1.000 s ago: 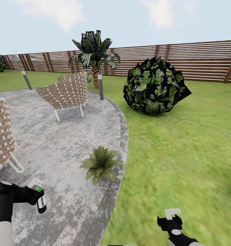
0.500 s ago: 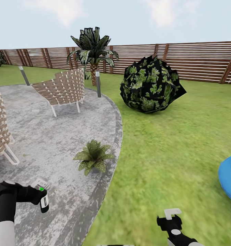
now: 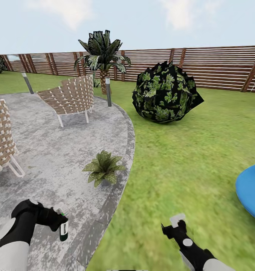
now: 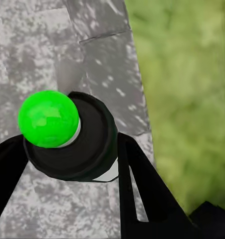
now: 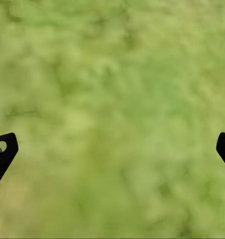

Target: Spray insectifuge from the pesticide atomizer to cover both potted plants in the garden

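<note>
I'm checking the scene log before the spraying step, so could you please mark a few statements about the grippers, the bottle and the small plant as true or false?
1. The left gripper is shut on the slim white pesticide atomizer with a dark green end. True.
2. The right gripper holds a second bottle. False: its fingers are spread wide with only lawn between them.
3. The small potted plant, a rosette of pointed speckled green leaves, stands on the grey mottled paved patio near its edge. True.
4. The big dark round bush grows on the patio. False: it stands on the lawn, before the slatted wooden fence.
</note>
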Tool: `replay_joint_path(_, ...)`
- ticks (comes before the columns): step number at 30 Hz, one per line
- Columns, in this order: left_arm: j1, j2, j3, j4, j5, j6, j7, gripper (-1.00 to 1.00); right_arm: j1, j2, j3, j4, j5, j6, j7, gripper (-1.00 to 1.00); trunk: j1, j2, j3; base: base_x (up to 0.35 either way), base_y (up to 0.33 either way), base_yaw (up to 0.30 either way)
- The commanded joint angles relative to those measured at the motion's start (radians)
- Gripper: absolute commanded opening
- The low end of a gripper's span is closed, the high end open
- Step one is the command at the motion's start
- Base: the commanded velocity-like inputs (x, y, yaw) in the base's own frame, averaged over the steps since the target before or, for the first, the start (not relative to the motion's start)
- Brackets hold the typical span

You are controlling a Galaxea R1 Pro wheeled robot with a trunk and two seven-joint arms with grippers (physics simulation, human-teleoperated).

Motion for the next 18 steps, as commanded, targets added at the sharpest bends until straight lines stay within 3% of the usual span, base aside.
replay_joint_path(1, -0.001, -0.001, -0.037, 0.000, -0.003, 0.005, -0.007, -1.00, 0.000, -0.004, 0.010, -0.045, 0.041, 0.000, 0.078, 1.00, 0.000, 0.000, -0.001, 0.000, 0.000, 0.000)
replay_joint_path(2, -0.001, -0.001, -0.064, 0.000, -0.003, 0.004, -0.008, -1.00, -0.001, -0.008, 0.012, -0.068, 0.061, 0.001, 0.129, 1.00, 0.000, 0.000, -0.001, 0.000, 0.000, 0.000)
replay_joint_path(6, -0.004, -0.005, -0.243, 0.000, -0.002, 0.002, -0.010, -1.00, -0.002, -0.033, 0.014, -0.177, 0.170, 0.008, 0.419, 1.00, 0.000, 0.000, -0.001, 0.000, 0.000, 0.000)
replay_joint_path(8, -0.006, -0.012, -0.310, 0.000, 0.001, 0.002, -0.014, -1.00, -0.009, -0.039, 0.014, -0.209, 0.221, 0.012, 0.566, 1.00, 0.000, 0.000, -0.001, 0.000, 0.000, 0.000)
replay_joint_path(11, -0.006, -0.027, -0.400, 0.000, 0.040, -0.018, -0.032, -1.00, -0.024, -0.051, 0.014, -0.336, 0.248, 0.061, 0.747, 1.00, 0.000, 0.000, -0.001, 0.000, 0.000, 0.000)
replay_joint_path(14, -0.006, -0.032, -0.443, -0.003, 0.066, -0.054, -0.038, -1.00, -0.027, -0.054, 0.012, -0.496, 0.251, 0.184, 0.872, 1.00, 0.000, 0.000, -0.001, 0.000, 0.000, 0.000)
replay_joint_path(18, -0.027, -0.009, -0.446, -0.026, 0.046, -0.033, -0.053, -1.00, -0.030, -0.031, 0.019, -0.507, 0.249, 0.182, 0.871, 1.00, 0.000, 0.000, -0.001, 0.000, 0.000, 0.000)
